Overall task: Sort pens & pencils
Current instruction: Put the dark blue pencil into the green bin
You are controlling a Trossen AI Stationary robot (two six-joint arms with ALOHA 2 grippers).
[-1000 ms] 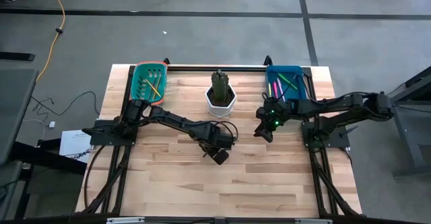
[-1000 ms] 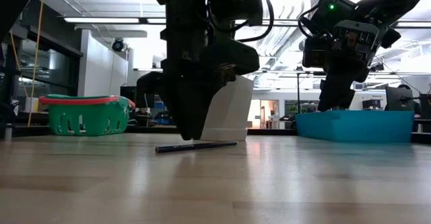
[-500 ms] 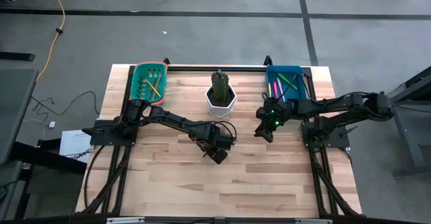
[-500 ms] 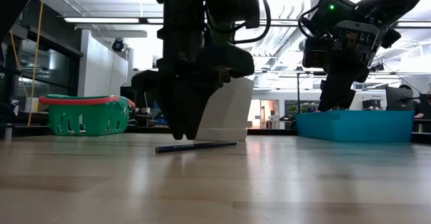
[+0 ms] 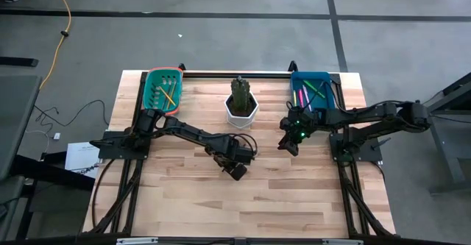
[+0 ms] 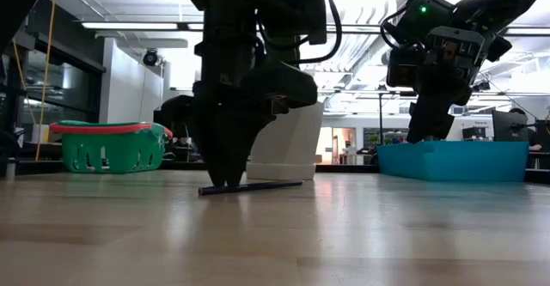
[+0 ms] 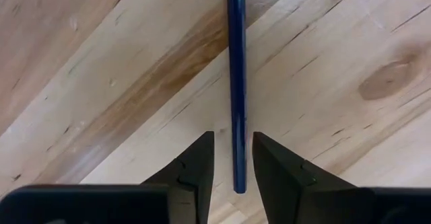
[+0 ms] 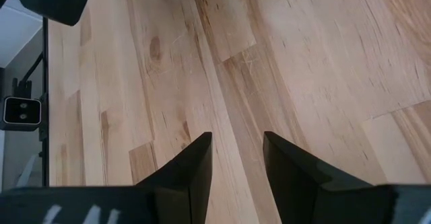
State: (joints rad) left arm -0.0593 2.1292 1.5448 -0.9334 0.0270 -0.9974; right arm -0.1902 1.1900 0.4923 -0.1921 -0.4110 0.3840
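Note:
A dark blue-black pencil [image 7: 236, 83] lies flat on the wooden table near its middle; it also shows in the low view [image 6: 258, 185]. My left gripper [image 5: 236, 173] points down over the pencil's one end. It is open, with a finger on each side of that end [image 7: 232, 160] and its fingertips down at the tabletop [image 6: 225, 181]. I see a gap between each finger and the pencil. My right gripper [image 5: 289, 145] is open and empty, and hangs above the table in front of the blue bin [image 5: 313, 90].
A green basket [image 5: 163, 87] at the far left holds orange and yellow pencils. The blue bin at the far right holds pink and green pens [image 5: 302, 96]. A white pot [image 5: 241, 109] with a plant stands between them. Bare wood lies toward the near edge.
My left gripper has gone down onto the table over the dark pencil's end, so its fingertips now stand at the tabletop on either side of the pencil. The pencil has not moved.

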